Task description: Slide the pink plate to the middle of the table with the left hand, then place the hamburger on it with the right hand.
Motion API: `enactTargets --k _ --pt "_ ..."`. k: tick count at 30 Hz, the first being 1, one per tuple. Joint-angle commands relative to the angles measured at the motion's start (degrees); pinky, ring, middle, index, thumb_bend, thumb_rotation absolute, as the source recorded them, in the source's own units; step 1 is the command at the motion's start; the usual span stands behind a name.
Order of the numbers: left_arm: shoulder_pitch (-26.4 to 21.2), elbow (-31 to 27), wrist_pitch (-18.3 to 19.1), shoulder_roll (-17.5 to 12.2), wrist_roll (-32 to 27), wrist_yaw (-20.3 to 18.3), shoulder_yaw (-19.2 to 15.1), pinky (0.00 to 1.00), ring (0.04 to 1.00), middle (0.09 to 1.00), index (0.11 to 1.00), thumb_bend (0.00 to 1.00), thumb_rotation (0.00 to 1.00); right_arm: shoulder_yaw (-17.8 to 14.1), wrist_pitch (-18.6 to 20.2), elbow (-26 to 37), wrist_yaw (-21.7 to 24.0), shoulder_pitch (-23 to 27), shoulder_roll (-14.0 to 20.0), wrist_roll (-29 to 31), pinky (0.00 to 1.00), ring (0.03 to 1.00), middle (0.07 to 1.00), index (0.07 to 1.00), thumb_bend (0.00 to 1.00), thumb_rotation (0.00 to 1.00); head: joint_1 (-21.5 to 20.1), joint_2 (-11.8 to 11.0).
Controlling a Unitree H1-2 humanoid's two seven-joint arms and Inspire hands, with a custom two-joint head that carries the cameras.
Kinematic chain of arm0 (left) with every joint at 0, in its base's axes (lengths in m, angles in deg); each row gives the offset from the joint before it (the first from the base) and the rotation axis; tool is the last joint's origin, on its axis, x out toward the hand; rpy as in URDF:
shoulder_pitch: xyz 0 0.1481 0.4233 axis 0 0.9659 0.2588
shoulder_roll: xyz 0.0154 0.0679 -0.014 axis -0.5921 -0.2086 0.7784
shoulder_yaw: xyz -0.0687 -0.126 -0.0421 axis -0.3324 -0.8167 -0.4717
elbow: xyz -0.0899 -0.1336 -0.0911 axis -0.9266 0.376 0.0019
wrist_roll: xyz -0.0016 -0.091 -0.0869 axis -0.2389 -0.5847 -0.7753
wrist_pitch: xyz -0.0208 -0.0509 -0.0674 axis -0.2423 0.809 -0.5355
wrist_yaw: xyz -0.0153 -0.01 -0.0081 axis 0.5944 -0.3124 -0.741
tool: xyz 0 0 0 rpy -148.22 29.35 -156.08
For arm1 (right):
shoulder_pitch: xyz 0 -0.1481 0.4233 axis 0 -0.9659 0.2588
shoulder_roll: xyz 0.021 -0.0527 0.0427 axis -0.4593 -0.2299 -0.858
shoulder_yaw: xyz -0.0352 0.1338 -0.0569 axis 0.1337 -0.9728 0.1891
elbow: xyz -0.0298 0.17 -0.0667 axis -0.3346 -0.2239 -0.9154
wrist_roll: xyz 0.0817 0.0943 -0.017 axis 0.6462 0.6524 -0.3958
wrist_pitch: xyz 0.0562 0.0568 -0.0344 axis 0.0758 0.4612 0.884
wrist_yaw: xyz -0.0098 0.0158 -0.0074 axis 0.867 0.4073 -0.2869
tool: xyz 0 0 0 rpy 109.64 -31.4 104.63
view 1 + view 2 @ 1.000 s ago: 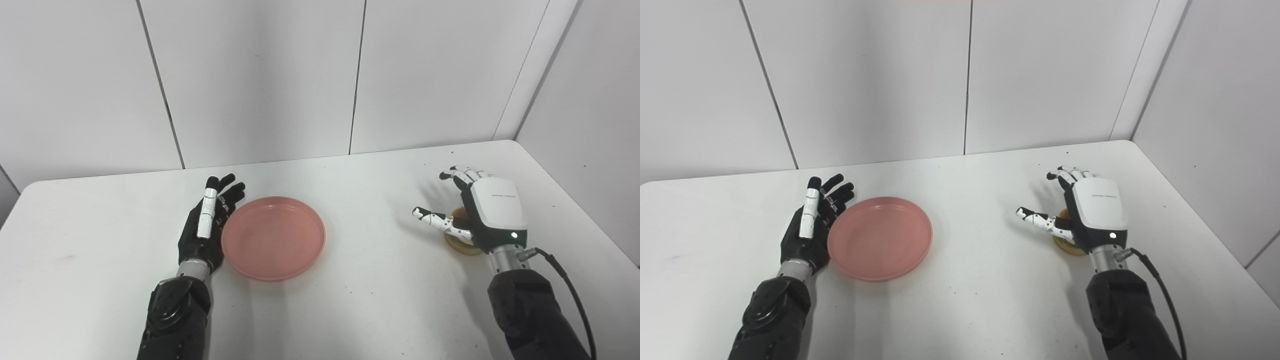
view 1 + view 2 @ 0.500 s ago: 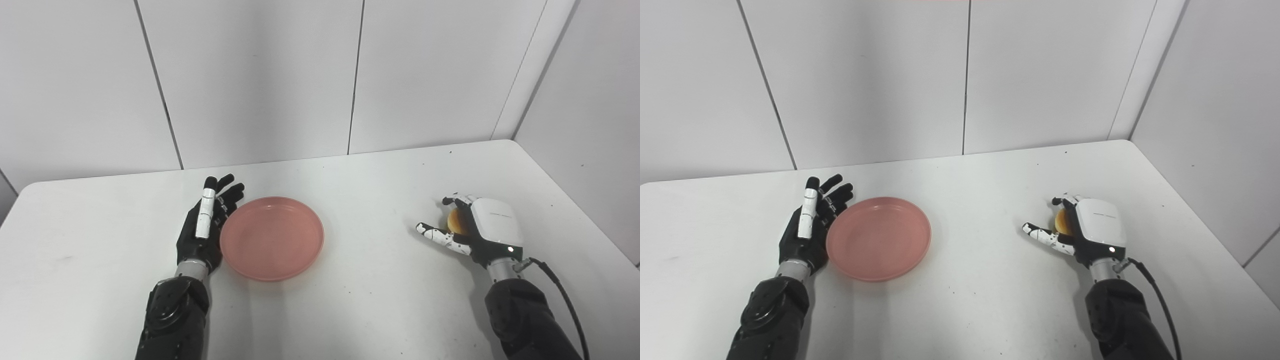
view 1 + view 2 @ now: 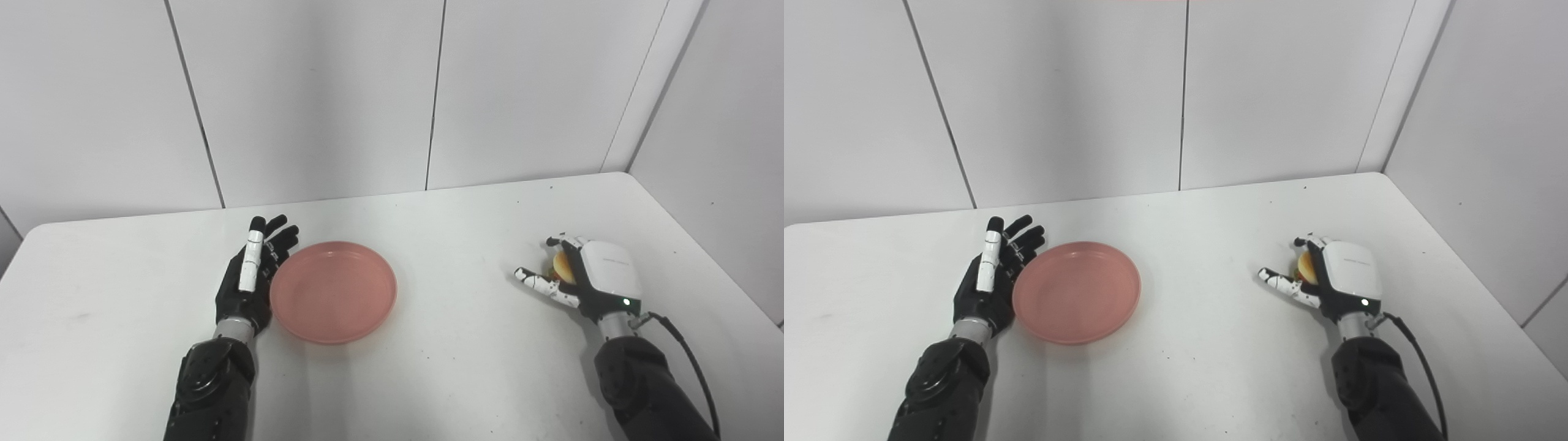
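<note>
Right hand point(image 3: 597, 278) (apparently) cupping hamburger point(image 3: 561, 267)

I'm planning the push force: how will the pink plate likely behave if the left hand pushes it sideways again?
The pink plate looks shallow and flat-bottomed, so it should slide rather than tip on the smooth white table. It seems rigid and probably light. The open left hand sits at its rim, so an off-centre push might spin it.
</note>
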Motion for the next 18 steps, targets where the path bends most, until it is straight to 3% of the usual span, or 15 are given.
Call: enactTargets --k 1,2,3,4,6,10,12,18 --pt "0.2 0.4 2.4 0.2 -0.4 0.1 -0.1 0.99 0.846 0.761 0.745 0.89 0.77 0.1 -1.3 -1.7 -1.7 0.3 0.5 1.6 0.54 0.633 0.705 0.651 0.72 0.91 0.0 0.1" --pt "0.2 0.5 2.3 0.1 -0.4 0.1 0.0 0.98 0.846 0.765 0.746 0.89 0.77 0.1 -1.8 -2.0 -2.8 0.4 0.4 2.0 0.45 0.536 0.632 0.608 0.68 0.74 0.0 0.1" --pt "0.2 0.6 2.3 0.1 -0.5 0.1 0.1 0.98 0.846 0.768 0.746 0.89 0.77 0.2 -2.2 -2.1 -3.8 0.5 0.3 2.4 0.39 0.475 0.587 0.582 0.65 0.63 0.0 0.1" --pt "0.2 0.6 2.3 0.1 -0.6 0.1 0.1 0.98 0.845 0.768 0.746 0.89 0.77 0.3 -2.4 -2.2 -4.5 0.6 0.2 2.7 0.34 0.410 0.525 0.535 0.58 0.40 0.0 0.1" --pt "0.1 0.8 2.1 0.1 -0.6 0.0 0.2 0.98 0.845 0.770 0.745 0.90 0.77 0.7 -2.6 -2.4 -5.1 0.8 0.4 3.3 0.28 0.341 0.454 0.496 0.53 0.23 0.0 0.1" --pt "0.2 0.5 2.2 0.1 -0.6 -0.1 0.4 0.97 0.844 0.770 0.738 0.90 0.77 1.5 -2.7 -2.6 -6.0 1.0 1.0 3.9 0.26 0.321 0.419 0.481 0.51 0.16 0.2 0.3" --pt "0.2 0.7 1.9 0.0 -0.4 -0.1 0.6 0.96 0.844 0.772 0.741 0.90 0.78 2.0 -2.8 -2.9 -6.4 1.2 1.4 4.0 0.26 0.323 0.418 0.498 0.52 0.04 0.2 0.3" --pt "0.1 1.3 1.2 -0.1 0.1 -0.1 1.1 0.95 0.843 0.778 0.740 0.89 0.79 3.1 -3.4 -3.0 -6.6 1.6 2.2 4.8 0.26 0.319 0.413 0.504 0.52 0.01 0.4 0.3"
